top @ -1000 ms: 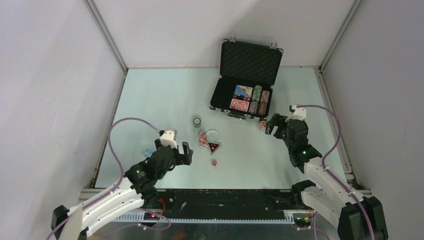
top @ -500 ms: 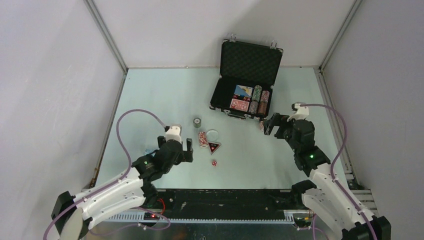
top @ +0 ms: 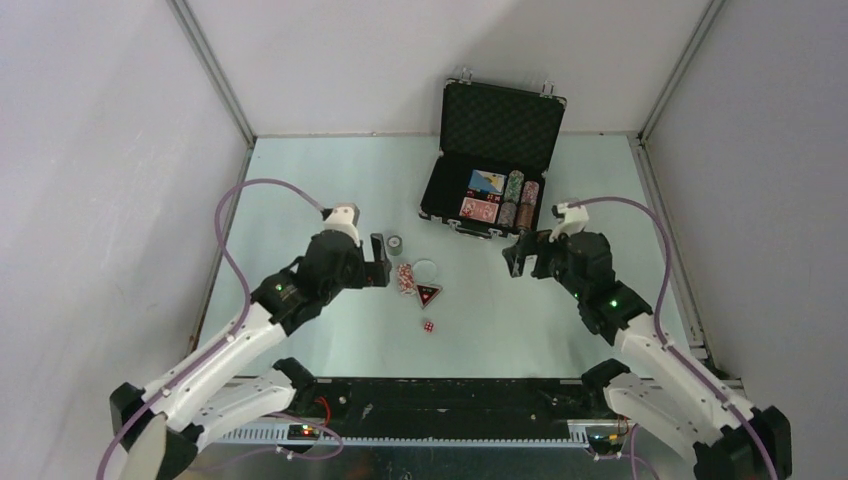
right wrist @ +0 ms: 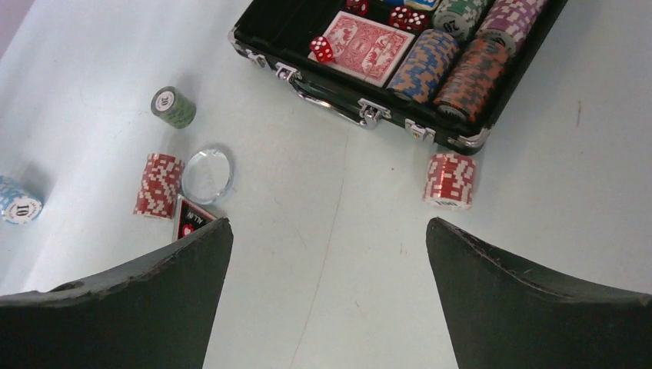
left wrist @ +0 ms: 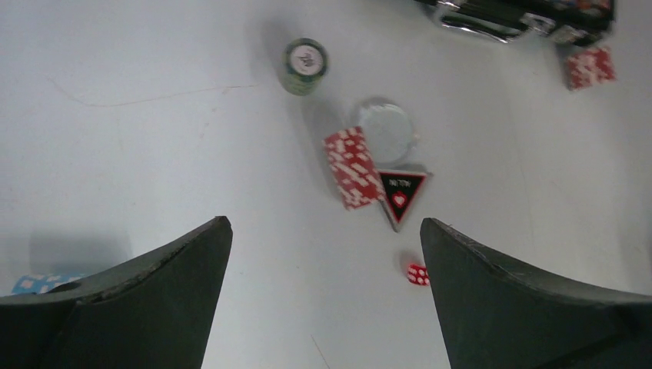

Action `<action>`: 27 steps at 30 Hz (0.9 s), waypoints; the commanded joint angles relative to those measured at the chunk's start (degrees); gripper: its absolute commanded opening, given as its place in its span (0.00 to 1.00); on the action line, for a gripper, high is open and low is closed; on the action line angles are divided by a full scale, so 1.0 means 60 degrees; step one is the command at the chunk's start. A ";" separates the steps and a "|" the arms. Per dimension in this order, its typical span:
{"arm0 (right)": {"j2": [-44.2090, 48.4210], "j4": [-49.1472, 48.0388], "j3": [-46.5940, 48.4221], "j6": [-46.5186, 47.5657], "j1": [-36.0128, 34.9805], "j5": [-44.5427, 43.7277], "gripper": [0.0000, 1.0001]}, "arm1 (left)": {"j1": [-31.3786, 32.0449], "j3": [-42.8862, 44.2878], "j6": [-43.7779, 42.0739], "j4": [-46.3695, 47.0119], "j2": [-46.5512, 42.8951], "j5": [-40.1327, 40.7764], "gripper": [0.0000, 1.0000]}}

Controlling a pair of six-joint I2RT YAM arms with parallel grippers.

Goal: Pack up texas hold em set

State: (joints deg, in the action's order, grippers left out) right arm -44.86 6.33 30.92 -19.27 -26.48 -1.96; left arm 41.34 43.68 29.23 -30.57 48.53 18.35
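While the briefcase [top: 503,125] sits open at the back, decks [right wrist: 361,46] + some chips [right wrist: 430,65] inside, both jaws gape empty: left gripper [left wrist: 324,224] left of the toppled red stack [left wrist: 352,167], right gripper [right wrist: 329,223] near the second red stack [right wrist: 450,180] by the latches, prob. set for pickups.

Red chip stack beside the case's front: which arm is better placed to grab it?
Right, probably: the open right gripper hovers near the red chip stack; the left gripper is farther away.
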 commanded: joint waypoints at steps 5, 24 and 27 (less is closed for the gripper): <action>-0.1487 -0.0088 0.1506 0.0381 0.0212 0.0136 1.00 | -0.2038 0.0727 -0.0481 0.0251 0.1083 -0.1479 1.00; -0.2957 -0.0528 0.1804 0.2049 0.1560 0.1006 1.00 | -0.3464 0.4120 0.0528 -0.2763 0.5187 -0.1287 0.96; -0.3244 -0.0731 0.1805 0.2022 0.1536 0.1320 1.00 | -0.3690 0.3965 0.1271 -0.3620 0.5209 -0.0480 0.98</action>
State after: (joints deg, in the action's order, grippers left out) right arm -62.85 5.50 39.51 -9.78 -17.12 3.33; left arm 20.60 66.30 30.74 -45.93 80.07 10.83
